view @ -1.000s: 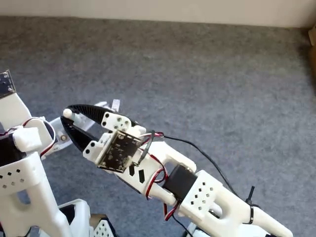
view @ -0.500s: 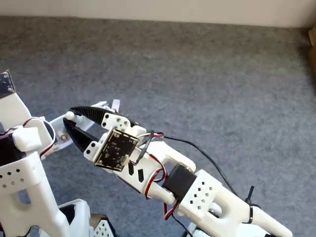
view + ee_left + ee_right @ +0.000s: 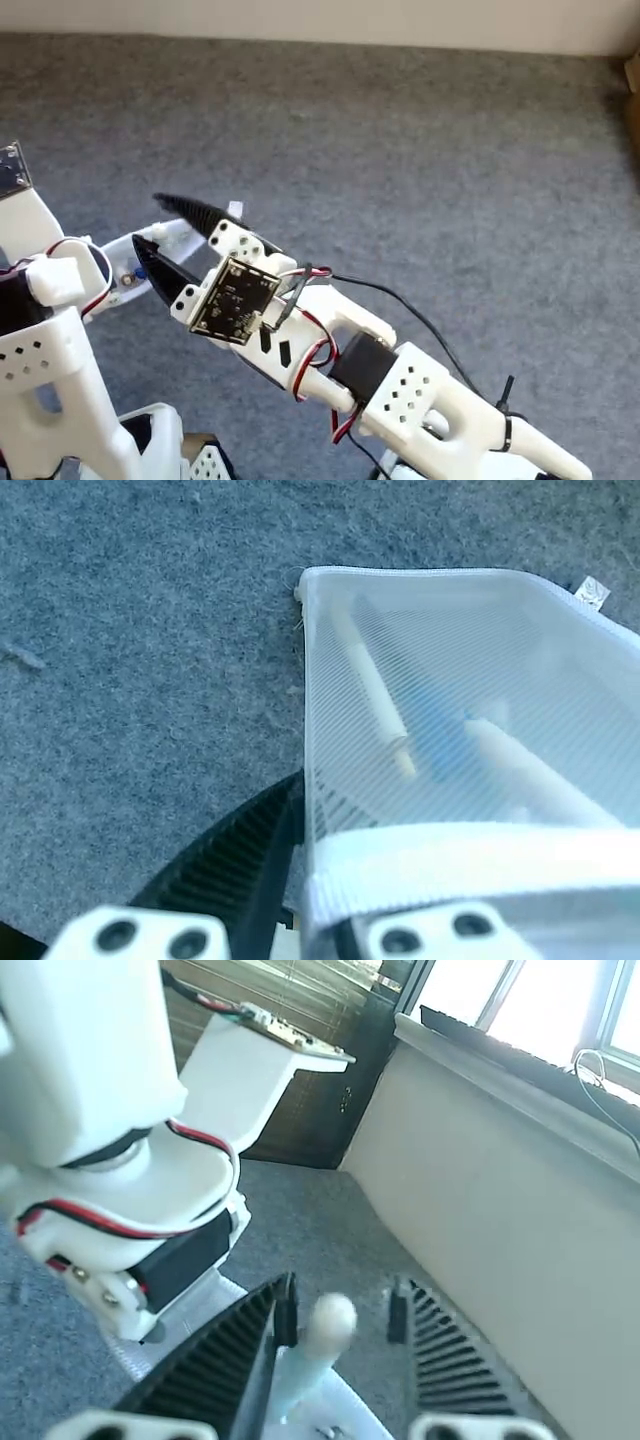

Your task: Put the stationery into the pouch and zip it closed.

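The white mesh pouch [image 3: 450, 710] hangs over the grey carpet, and several pens show through it. Its white zip band [image 3: 470, 865] runs across the base of my left gripper [image 3: 300, 820], which is shut on the pouch's top edge. In the high view the pouch's small tag [image 3: 233, 211] peeks out behind my right gripper [image 3: 150, 222]. My right gripper [image 3: 342, 1310] stands open, with a rounded white tip [image 3: 330, 1318] between its black fingers [image 3: 240, 1350]. I cannot tell what that tip belongs to.
The left arm's white body [image 3: 50, 320] stands at the left edge, close against the right gripper. The right arm [image 3: 400, 390] reaches in from the bottom right. Grey carpet [image 3: 420, 150] covers the rest, with a pale wall along the back.
My right gripper's fingers have spread apart from almost closed to open. It has kept its place by the left arm. The left arm has not moved.
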### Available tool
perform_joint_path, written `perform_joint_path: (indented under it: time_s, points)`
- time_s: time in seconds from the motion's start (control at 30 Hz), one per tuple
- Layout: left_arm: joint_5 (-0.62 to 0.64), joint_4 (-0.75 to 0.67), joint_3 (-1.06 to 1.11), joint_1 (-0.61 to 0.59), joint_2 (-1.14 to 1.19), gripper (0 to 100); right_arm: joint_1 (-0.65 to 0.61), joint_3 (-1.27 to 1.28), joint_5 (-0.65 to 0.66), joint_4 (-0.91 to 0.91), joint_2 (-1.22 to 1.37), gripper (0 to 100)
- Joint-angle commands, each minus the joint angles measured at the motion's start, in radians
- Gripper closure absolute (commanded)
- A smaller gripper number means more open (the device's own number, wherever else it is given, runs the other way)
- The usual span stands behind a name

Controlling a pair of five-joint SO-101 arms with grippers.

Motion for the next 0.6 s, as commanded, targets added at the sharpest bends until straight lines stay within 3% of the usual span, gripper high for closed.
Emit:
perform_joint_path:
  time_s: [0.0, 0.37, 0.47, 0.57]
  points:
    - [0.005, -0.018, 0.024, 0.005, 0.028, 99, 0.008, -0.016, 0.005, 0.002, -0.001, 80.7]
    - [0.005, -0.018, 0.024, 0.005, 0.028, 99, 0.007, -0.016, 0.003, 0.002, -0.004, 80.7]
    - [0.005, -0.018, 0.024, 0.005, 0.028, 99, 0.015, -0.016, -0.089, 0.010, -0.007, 80.7]
    - [0.005, -0.015, 0.016, 0.001, 0.021, 99, 0.022, -0.090, -0.164, 0.127, -0.007, 80.7]
